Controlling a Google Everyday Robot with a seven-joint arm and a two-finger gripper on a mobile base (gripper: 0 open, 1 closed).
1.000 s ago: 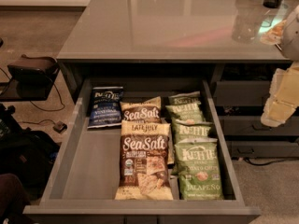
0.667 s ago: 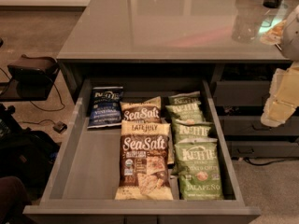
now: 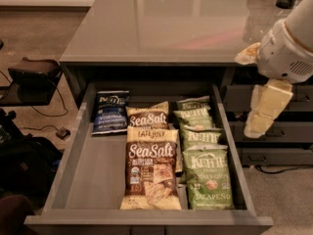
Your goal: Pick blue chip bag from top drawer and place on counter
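The blue chip bag lies flat in the back left corner of the open top drawer. It is dark navy with white lettering. My gripper hangs at the right, outside the drawer's right wall and in front of the lower drawer fronts, well to the right of the blue bag. It holds nothing that I can see. The white arm above it covers part of the right edge of the counter, which is glossy grey and lies just behind the drawer.
Brown Sea Salt bags fill the drawer's middle and green Kettle jalapeno bags its right side. Closed drawer fronts stand at the right. A dark stool, cables and dark bags sit on the floor at the left.
My arm and gripper have come in from the right edge, leftward toward the drawer's right side. The bags and drawer have not moved.
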